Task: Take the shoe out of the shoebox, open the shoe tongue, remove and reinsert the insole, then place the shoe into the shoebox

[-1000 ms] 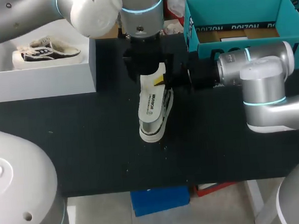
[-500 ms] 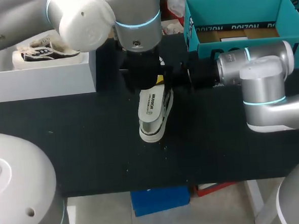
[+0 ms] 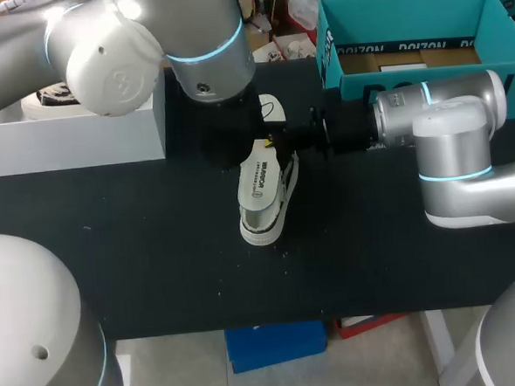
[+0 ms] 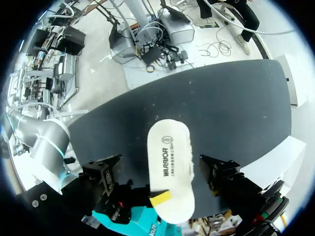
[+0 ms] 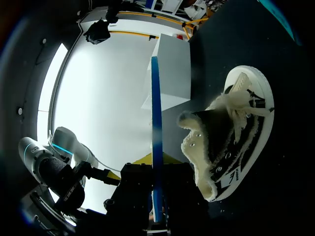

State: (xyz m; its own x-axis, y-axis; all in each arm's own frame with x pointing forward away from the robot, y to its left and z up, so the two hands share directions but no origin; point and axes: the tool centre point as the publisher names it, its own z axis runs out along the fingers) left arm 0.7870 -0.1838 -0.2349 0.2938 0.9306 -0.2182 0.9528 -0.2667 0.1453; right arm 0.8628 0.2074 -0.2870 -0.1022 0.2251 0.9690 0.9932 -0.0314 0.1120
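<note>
Boxed shoe (image 3: 42, 101) mostly behind left arm (image 3: 135, 43), far end of table shoe (image 3: 262, 201) perhaps under wrist

A black table (image 3: 156, 252) carries everything. A white box (image 3: 79, 138) stands at its far left and an open teal box (image 3: 407, 70) at its far right. Between them, near the middle, a shoe (image 3: 263, 210) stands on its sole, toe toward the far edge.

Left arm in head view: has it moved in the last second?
Yes. The left arm has swung toward the white box, away from the teal shoebox. The shoe stayed put.
</note>
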